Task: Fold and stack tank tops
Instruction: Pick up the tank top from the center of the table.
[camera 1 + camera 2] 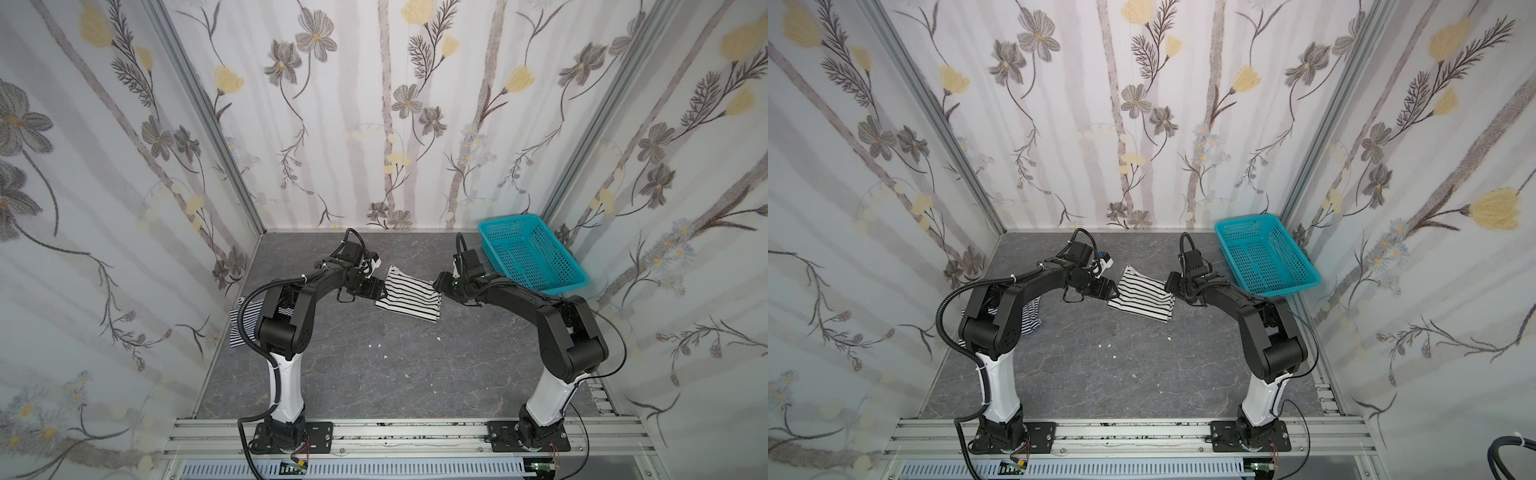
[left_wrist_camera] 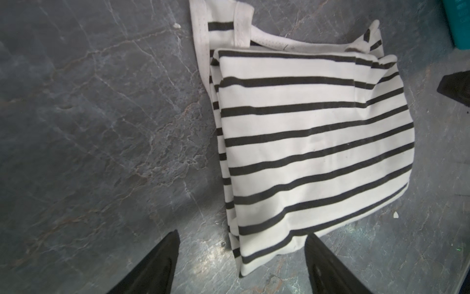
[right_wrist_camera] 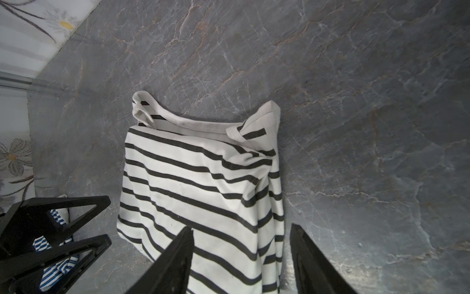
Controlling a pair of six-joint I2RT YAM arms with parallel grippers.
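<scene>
The white tank top with wide black stripes (image 1: 409, 297) (image 1: 1142, 299) lies folded on the grey table between both arms, its straps toward the back wall. My left gripper (image 1: 376, 291) (image 2: 241, 236) is open and low at its left edge, with a corner of the top (image 2: 312, 142) between the fingers. On the opposite edge my right gripper (image 1: 438, 286) (image 3: 241, 227) is open, one finger over the fabric (image 3: 198, 183) and the other beside it. The finely navy-striped tank top (image 1: 243, 328) (image 3: 54, 267) lies crumpled under my left arm.
A teal perforated basket (image 1: 507, 220) (image 1: 1246, 220) sits tilted at the back right corner, close behind my right arm. Small white specks (image 1: 384, 356) dot the table's middle. Flowered walls close in the back and both sides.
</scene>
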